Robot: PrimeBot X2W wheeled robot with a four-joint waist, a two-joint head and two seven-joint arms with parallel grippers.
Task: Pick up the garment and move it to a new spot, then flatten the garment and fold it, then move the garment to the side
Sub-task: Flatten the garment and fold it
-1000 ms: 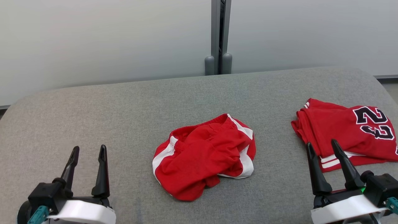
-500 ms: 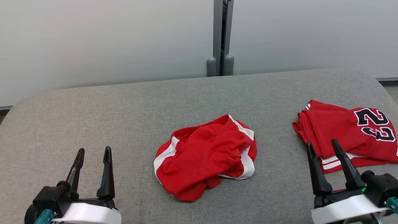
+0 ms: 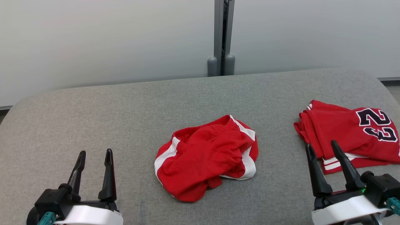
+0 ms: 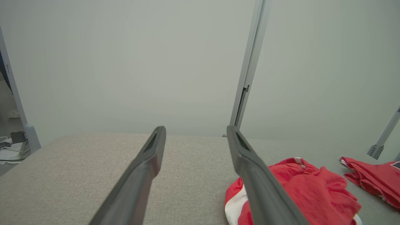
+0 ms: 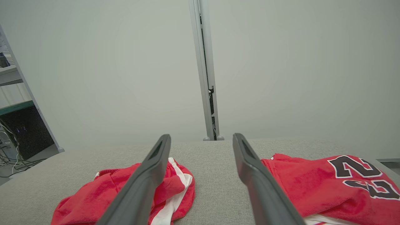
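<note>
A crumpled red garment with white side stripes lies bunched in the middle of the grey padded table. It also shows low right in the left wrist view as the red garment and low left in the right wrist view as the same garment. My left gripper hovers open at the lower left, well apart from the garment, nothing between its fingers. My right gripper stands open at the lower right, its fingertips overlapping the near edge of the folded jersey in the picture.
A folded red jersey with black numbers lies at the table's right side, also seen as the jersey in the right wrist view. A pale partition wall with a grey post runs behind the table. Shelving and cables stand beyond the left edge.
The head camera shifted slightly early on. My left gripper has drifted a little right and nearer; my right gripper edged slightly left. The garment lies unmoved.
</note>
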